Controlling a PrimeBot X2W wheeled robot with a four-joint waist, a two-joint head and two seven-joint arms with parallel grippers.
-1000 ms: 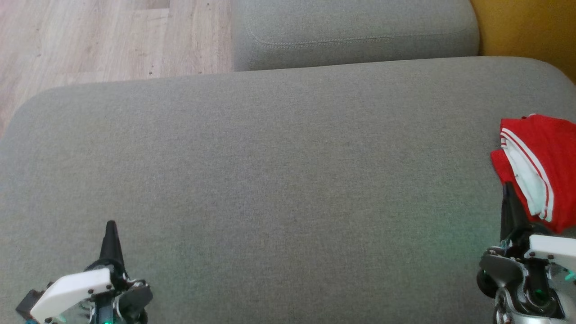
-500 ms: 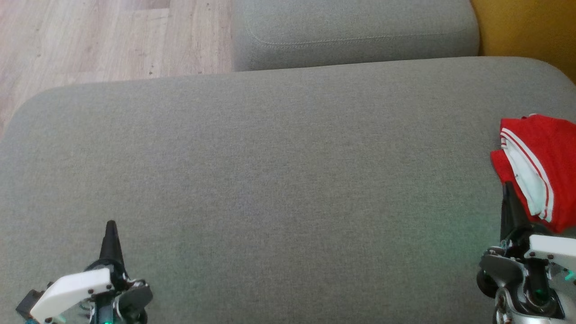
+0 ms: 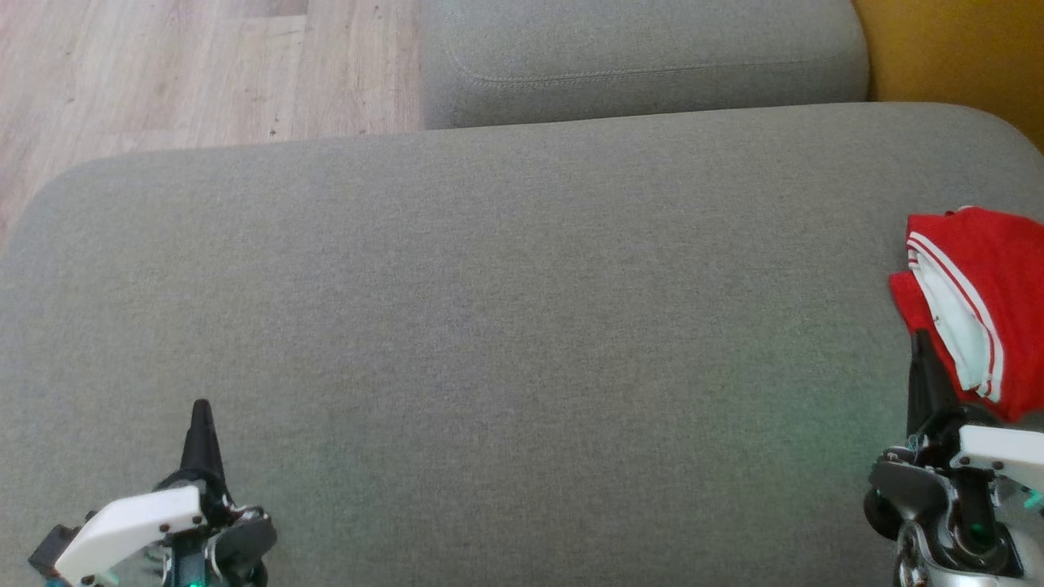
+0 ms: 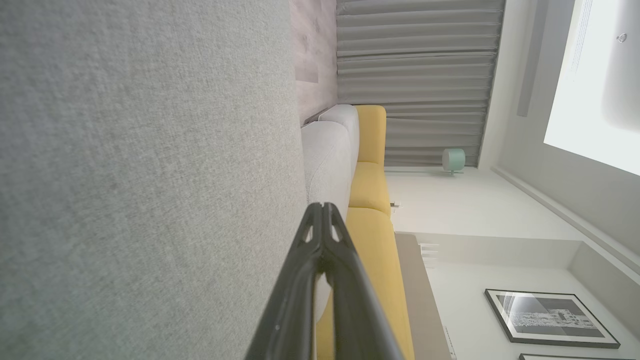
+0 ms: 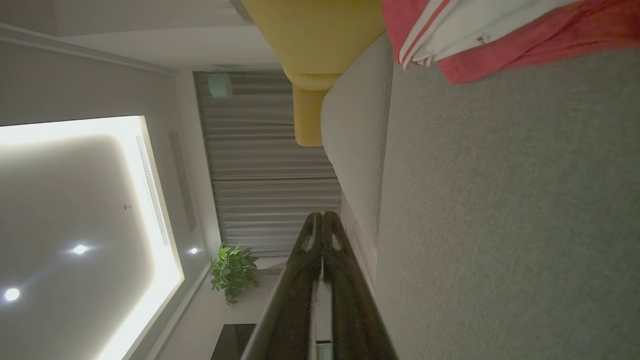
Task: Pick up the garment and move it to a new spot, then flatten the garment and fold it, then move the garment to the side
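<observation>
A broad bare stretch of grey cushion (image 3: 506, 310) was left open between the left claw (image 3: 200, 406) and the right claw (image 3: 919, 337). The right edge was blocked by the red garment (image 3: 991, 285), just beyond that claw.

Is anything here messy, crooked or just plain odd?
Nothing is spilled or damaged. The one untidy thing is the red garment with white stripes, lying in a loose, uneven bundle on the right side of the grey fabric cushion, beside the right gripper.

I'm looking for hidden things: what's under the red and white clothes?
The folded red-and-white fabric garment lies on the grey fabric cushion. Anything tucked beneath it is covered.
</observation>
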